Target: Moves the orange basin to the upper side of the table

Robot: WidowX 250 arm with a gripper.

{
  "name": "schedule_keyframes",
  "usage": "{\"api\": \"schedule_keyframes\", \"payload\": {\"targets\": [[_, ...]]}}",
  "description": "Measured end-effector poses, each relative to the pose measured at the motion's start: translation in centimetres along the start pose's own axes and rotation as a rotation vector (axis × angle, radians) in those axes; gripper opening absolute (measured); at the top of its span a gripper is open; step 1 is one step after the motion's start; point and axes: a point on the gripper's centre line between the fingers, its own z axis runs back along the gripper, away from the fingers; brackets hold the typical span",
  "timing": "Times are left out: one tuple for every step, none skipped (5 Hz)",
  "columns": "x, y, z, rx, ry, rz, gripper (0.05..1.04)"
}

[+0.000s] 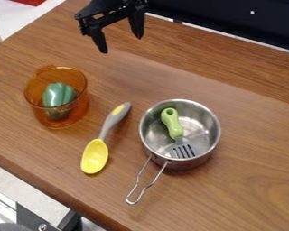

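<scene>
The orange see-through basin stands upright on the left part of the wooden table, with a green pepper inside it. My black gripper hangs near the top of the view, above and to the right of the basin. Its two fingers are spread apart, holding nothing and not touching the basin.
A metal pot stands right of centre with a green-handled spatula in it, its wire handle pointing to the lower left. Between basin and pot lies a yellow spoon with a grey handle. A black panel borders the table's far edge.
</scene>
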Motion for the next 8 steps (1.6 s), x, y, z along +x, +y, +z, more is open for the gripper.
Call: {"api": "schedule_keyframes", "payload": {"targets": [[-0.5,0.5,-0.9,0.025,0.031,0.001,0.999],[-0.7,1.8,-1.0,0.046,0.073,0.010,0.999],[-0.4,2.4,0.4,0.026,0.072,0.002,0.999],[-0.4,3.2,1.4,0.020,0.092,0.005,0.999],[-0.6,4.7,2.1,0.011,0.072,-0.014,0.999],[-0.8,7.0,2.5,0.014,0.071,-0.031,0.999],[-0.8,9.7,3.0,0.018,0.083,-0.073,0.999],[-0.1,12.3,3.0,0.053,0.085,-0.090,0.999]]}}
